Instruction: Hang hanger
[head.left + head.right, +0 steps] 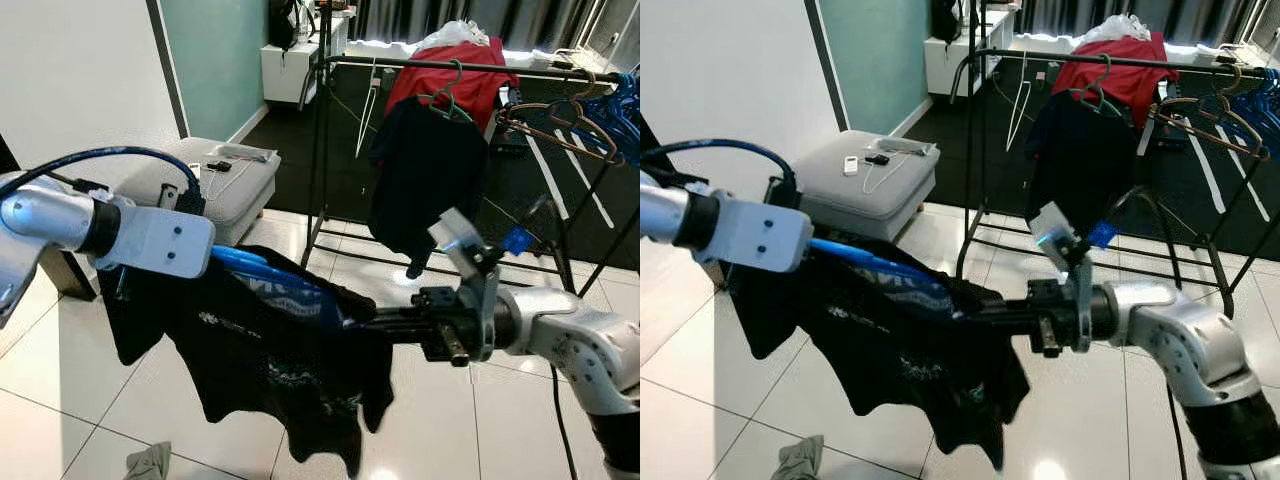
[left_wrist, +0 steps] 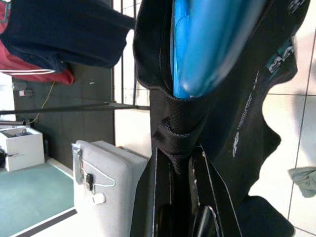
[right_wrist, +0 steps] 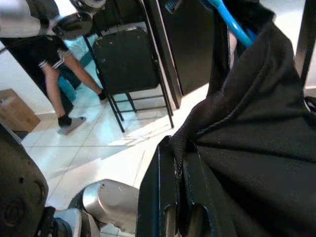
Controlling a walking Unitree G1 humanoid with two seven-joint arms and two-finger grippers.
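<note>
White tiles [image 1: 60,400] below – both pincers [image 2: 180,163] [image 3: 180,163] pinch black shirt [image 1: 260,370] on blue hanger [image 1: 270,275]

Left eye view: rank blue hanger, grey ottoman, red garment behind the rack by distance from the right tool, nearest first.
From the right tool:
1. blue hanger, just to its left inside the black shirt.
2. grey ottoman, farther left by the wall.
3. red garment, behind the rack at the back.

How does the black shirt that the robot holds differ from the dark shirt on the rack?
The black shirt is stretched between the left gripper and right gripper, crumpled over a blue hanger. The dark shirt hangs straight from a green hanger on the rack. Both are dark garments on hangers.
</note>
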